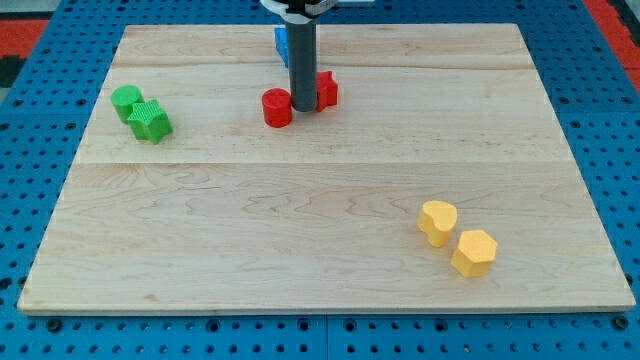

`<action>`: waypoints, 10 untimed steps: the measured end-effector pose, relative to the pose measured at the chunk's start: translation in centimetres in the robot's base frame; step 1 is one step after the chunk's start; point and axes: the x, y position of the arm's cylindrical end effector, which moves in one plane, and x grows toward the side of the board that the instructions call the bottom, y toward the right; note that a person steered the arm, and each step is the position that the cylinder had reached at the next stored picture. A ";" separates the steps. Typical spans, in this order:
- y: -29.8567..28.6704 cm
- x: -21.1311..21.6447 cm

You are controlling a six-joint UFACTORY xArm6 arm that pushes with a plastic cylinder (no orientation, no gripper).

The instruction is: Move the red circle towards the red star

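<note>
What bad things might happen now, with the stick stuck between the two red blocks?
1. My tip stands between the red circle and the red star, so a push from here would likely drive the circle away from the star.
2. Going around could knock the star, which looks very close to the tip.
3. The blue block behind the rod could get bumped.

surface (320, 250): pale wood board, lying on blue pegboard (30, 200) you see around all its edges. at view's left, green circle (126, 99) and green star (151, 121) touching, star just toward view's bottom-right of circle. at view's bottom right, yellow heart (438, 222) and yellow hexagon (474, 252) side by side, close, hexagon lower and further right. near view's top centre, blue block (281, 45), mostly hidden, shape unclear to you.
</note>
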 end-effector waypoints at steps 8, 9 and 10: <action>-6.2 2.4; -5.6 0.3; -5.6 -1.2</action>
